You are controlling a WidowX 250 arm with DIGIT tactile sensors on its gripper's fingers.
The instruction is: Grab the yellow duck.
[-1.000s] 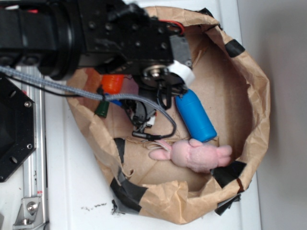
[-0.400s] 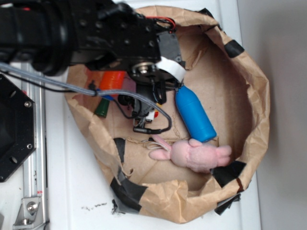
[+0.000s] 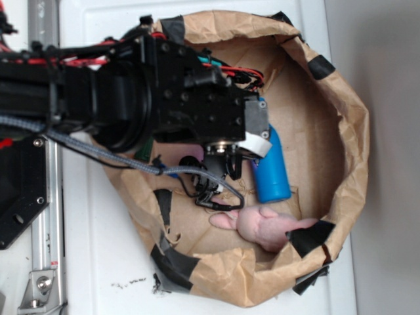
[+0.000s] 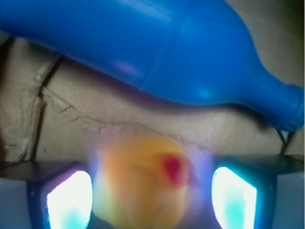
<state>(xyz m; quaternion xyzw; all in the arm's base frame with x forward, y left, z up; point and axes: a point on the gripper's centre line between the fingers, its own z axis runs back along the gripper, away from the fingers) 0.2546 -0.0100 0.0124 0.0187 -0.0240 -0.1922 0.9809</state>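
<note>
Duck [image 4: 143, 183] between gripper [image 4: 151, 195] fingers, below bottle [image 4: 157, 52].

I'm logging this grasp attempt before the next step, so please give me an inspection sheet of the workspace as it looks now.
Surface: white table with a taped brown paper bag lying open.
Job's things: yellow duck, blurred, between the fingers.
Clutter: blue bottle and pink plush bunny lie in the bag.
Grippers: gripper straddles the duck; contact cannot be told.
Cables: grey cable loops under the arm; red wires on top.
Surroundings: black base plate, metal rail.
</note>
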